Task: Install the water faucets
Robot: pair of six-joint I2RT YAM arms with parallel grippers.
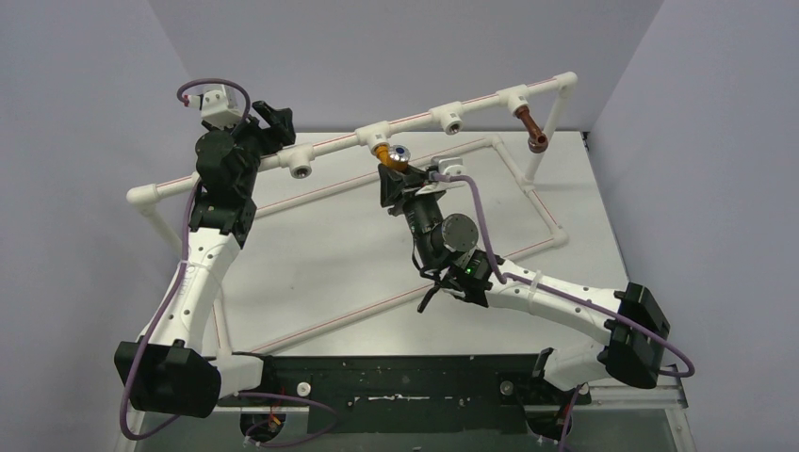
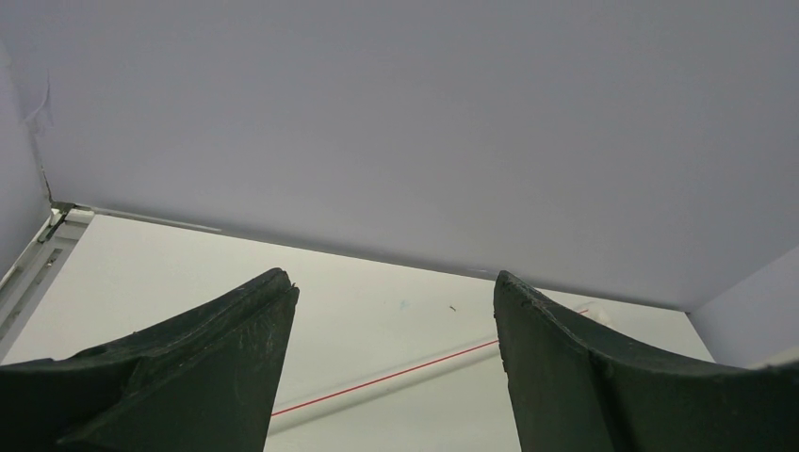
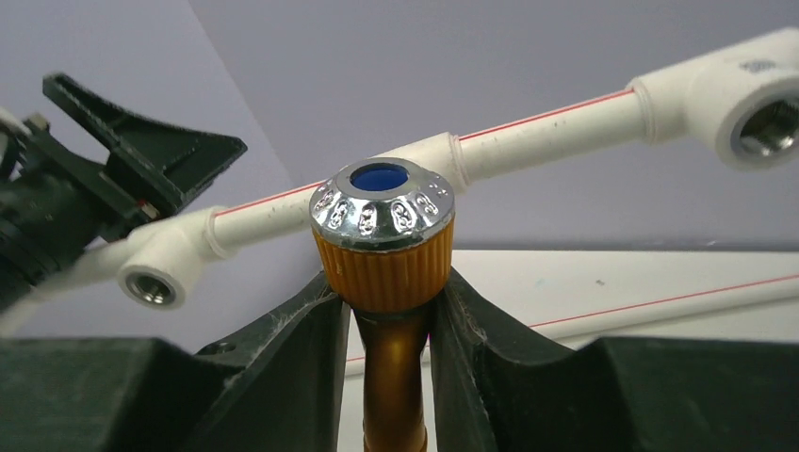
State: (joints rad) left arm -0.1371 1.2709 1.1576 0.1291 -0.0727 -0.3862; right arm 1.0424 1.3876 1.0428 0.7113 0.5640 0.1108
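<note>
The right gripper (image 3: 388, 299) is closed on the orange faucet (image 3: 384, 254). The stem is clamped between the two fingers (image 3: 301, 348), just under the ribbed orange knob. The knob's silver cap, with its blue centre, is turned toward the wrist camera. From above, this faucet is seen held against the pipe frame (image 1: 330, 141), at a tee near the middle of the top rail. Whether it is seated in that tee cannot be told.

The left gripper (image 2: 391, 294) is open, its fingers (image 2: 236, 348) spread wide apart. Only the table (image 2: 141, 282), a pipe of the frame and the wall (image 2: 377, 141) are seen past them. In the overhead view it is found high at the left part of the rail, just above and beside an open-mouthed tee (image 1: 301, 168). Contact with the pipe cannot be judged.

The brown faucet (image 1: 532, 130) hangs spout down from the tee at the far right of the rail, well apart from both grippers. Another open-mouthed tee (image 1: 449, 120) lies on the rail between the two faucets. The frame stands on the white table.
</note>
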